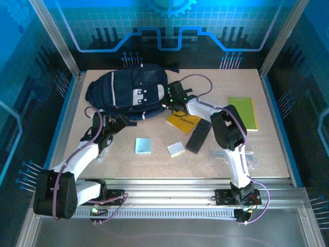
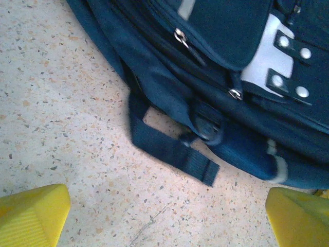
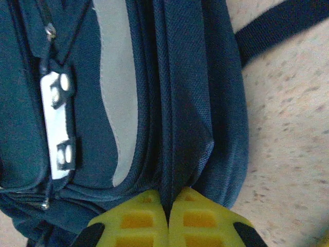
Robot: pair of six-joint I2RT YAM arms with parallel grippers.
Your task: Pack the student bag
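The student bag (image 1: 131, 92), dark navy with grey-white patches, lies at the back left of the table. My right gripper (image 1: 172, 105) is at the bag's right edge. In the right wrist view its yellow fingers (image 3: 133, 221) are pressed together, and the right gripper (image 3: 168, 206) is shut on a fold of the student bag's (image 3: 190, 103) fabric beside a zipper seam. My left gripper (image 1: 115, 123) hovers by the bag's near left side. In the left wrist view the left gripper (image 2: 167, 213) is open over bare table, just short of the student bag (image 2: 221, 103) and a loose strap (image 2: 169, 149).
An orange-yellow book (image 1: 183, 123), a black pencil case (image 1: 198, 136), a light blue pad (image 1: 143, 145) and a pale pad (image 1: 176, 149) lie in the middle of the table. A green notebook (image 1: 243, 113) lies at the right. Metal frame posts border the table.
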